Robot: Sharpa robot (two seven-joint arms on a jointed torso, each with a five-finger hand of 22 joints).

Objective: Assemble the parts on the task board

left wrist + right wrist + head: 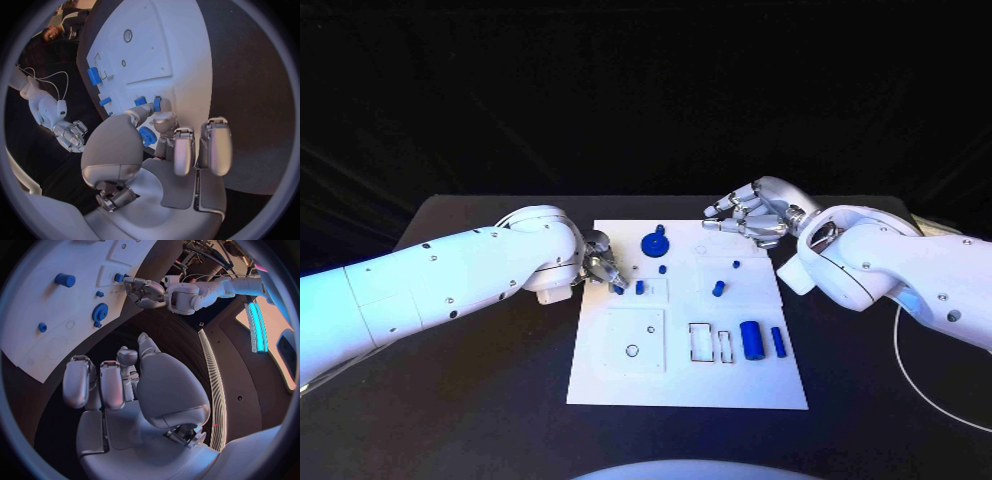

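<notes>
While left hand (599, 268) nears task board (687, 385), gear (99, 312) toothed

The task board (610, 380) is lying mid-table (473, 400). A gear (653, 243) is sitting at its far edge; a cylinder (753, 339) is lying toward its near right. The left hand (600, 266) is hovering at its left edge, the right hand (754, 217) beyond its far right corner.

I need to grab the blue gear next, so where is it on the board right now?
In the head view the blue gear sits near the far edge of the white board, slightly left of centre, between the left hand and the right hand.
</notes>
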